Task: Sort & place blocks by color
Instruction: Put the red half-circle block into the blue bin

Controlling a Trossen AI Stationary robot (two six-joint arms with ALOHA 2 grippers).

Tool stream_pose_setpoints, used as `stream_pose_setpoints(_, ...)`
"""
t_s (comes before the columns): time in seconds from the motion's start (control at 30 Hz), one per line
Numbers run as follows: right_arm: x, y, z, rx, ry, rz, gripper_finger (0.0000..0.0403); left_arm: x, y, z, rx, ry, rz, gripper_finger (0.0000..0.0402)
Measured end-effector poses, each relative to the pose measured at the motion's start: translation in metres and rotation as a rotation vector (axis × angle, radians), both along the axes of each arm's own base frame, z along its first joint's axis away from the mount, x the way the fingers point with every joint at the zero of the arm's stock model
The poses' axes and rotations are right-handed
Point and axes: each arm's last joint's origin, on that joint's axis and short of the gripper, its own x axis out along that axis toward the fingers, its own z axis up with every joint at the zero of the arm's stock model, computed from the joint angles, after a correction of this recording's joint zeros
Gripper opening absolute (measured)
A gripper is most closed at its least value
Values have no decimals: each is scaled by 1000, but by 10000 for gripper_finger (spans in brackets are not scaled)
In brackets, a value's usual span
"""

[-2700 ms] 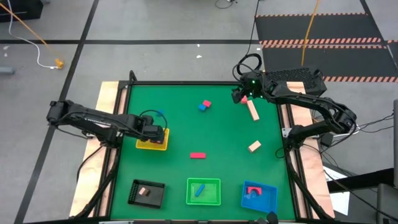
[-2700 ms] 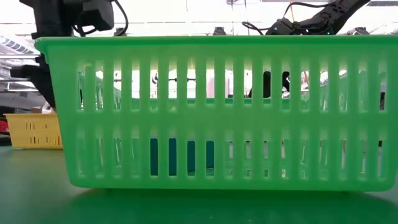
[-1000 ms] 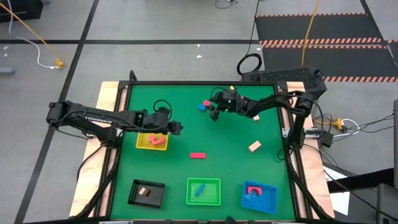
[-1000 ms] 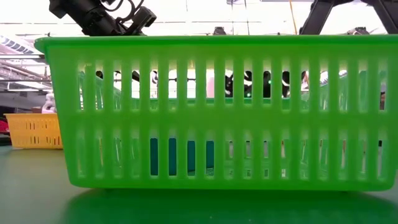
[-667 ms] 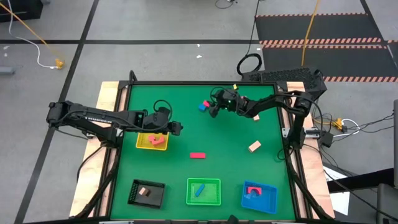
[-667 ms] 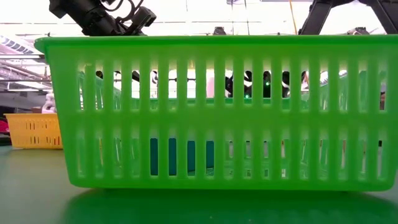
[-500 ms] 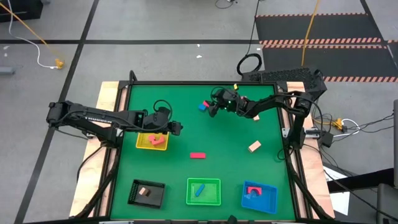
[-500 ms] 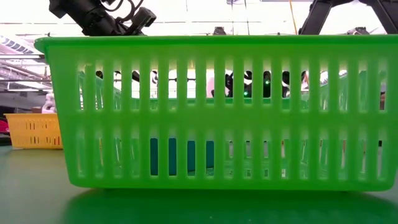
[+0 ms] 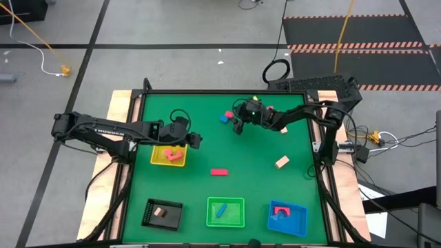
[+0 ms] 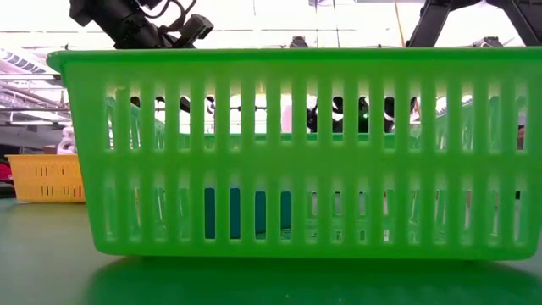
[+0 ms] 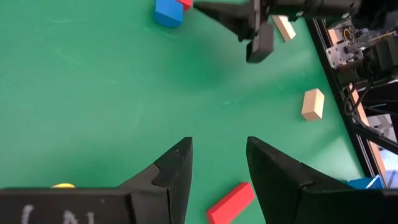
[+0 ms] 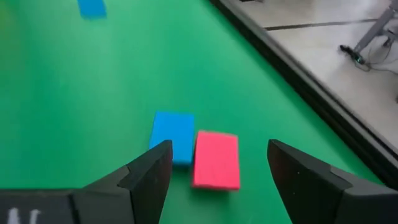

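- At the far middle of the green table (image 9: pixel 207 148): right gripper (image 9: pixel 238 126), fingers spread wide and empty, lined up on a blue block (image 12: pixel 172 137) and a pink block (image 12: pixel 216 159) that lie touching side by side.
- Over the yellow tray's (image 9: pixel 160 158) inner edge: left gripper (image 9: pixel 195 141), fingers parted with nothing between them; a red piece (image 9: pixel 174 153) lies in that tray.
- Loose blocks elsewhere: red bar (image 9: pixel 219 172) mid-table; cream block (image 9: pixel 282 162) and a second cream bar (image 11: pixel 285 27) towards the right side.
- Already binned: pieces in the black tray (image 9: pixel 149 214), green tray (image 9: pixel 238 215) and blue tray (image 9: pixel 298 219).
- Risk, as judged: the pair touch, so closing fingers could take both or push one aside, mixing colours.
- Risk: the two grippers sit near each other; a left reach for the red bar may crowd the right arm.
- View differences: the right wrist view most clearly shows the pair's contact; the low view is filled by the green tray's slatted wall; the left wrist view shows the right gripper close to the blue block.
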Motion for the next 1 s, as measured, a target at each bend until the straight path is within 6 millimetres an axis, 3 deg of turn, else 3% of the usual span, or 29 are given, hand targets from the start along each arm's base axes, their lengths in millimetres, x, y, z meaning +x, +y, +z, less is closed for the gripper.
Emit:
stream_pose_setpoints(0.33, 2, -2, -25, -28, 48, 22, 252, 0, 1, 0, -1, -1, 6, 152)
stream_pose_setpoints(1.0, -4, -19, -22, -48, 8, -31, 251, 0, 6, 0, 7, 2, 16, 152)
